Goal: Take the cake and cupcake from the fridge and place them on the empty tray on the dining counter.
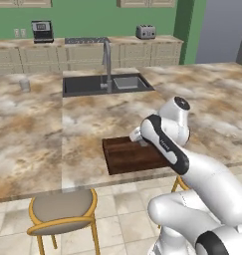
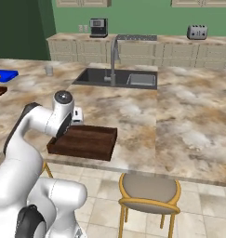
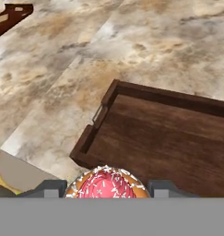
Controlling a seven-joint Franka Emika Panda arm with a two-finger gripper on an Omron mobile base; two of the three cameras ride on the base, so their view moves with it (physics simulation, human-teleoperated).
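Your pincer (image 3: pixel 106 188) is clamped on the cupcake (image 3: pixel 105 186), poised over the tray's (image 3: pixel 178 143) near-left corner. Risk: release here and it may catch the low raised wall, tip, or roll onto the tabletop (image 3: pixel 145 41). Cupcake's small, round, pink frosting w/ sprinkles; tray's dark wood, flat, rectangular; tabletop's smooth marbled stone.

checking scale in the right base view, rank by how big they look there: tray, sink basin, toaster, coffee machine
1. Sink basin and tray: too close to rank; the tray sits nearer the camera.
2. Coffee machine and toaster: both small on the far counter, alike.
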